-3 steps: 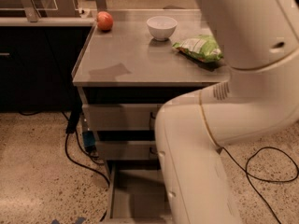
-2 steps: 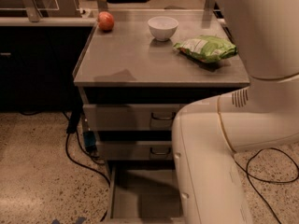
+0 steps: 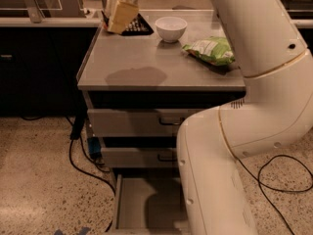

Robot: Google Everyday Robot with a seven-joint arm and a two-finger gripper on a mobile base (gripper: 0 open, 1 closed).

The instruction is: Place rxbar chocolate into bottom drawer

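The rxbar chocolate [image 3: 139, 26], a flat black wrapper with white markings, is held above the back left of the grey cabinet top [image 3: 146, 62]. My gripper [image 3: 120, 14] holds it between its fingers. The bottom drawer [image 3: 146, 207] is pulled open below the two upper drawers, showing a plain grey floor. My white arm [image 3: 230, 146] covers its right part.
A white bowl [image 3: 170, 28] stands right of the bar. A green-and-white chip bag [image 3: 211, 50] lies at the right of the top. Two shut drawers with dark handles [image 3: 171, 122] sit above the open one. Black cables [image 3: 274, 175] run over the speckled floor.
My gripper has come into view at the back left of the cabinet top, holding the black bar. The red apple seen there earlier is now hidden. The arm's body has shifted right.
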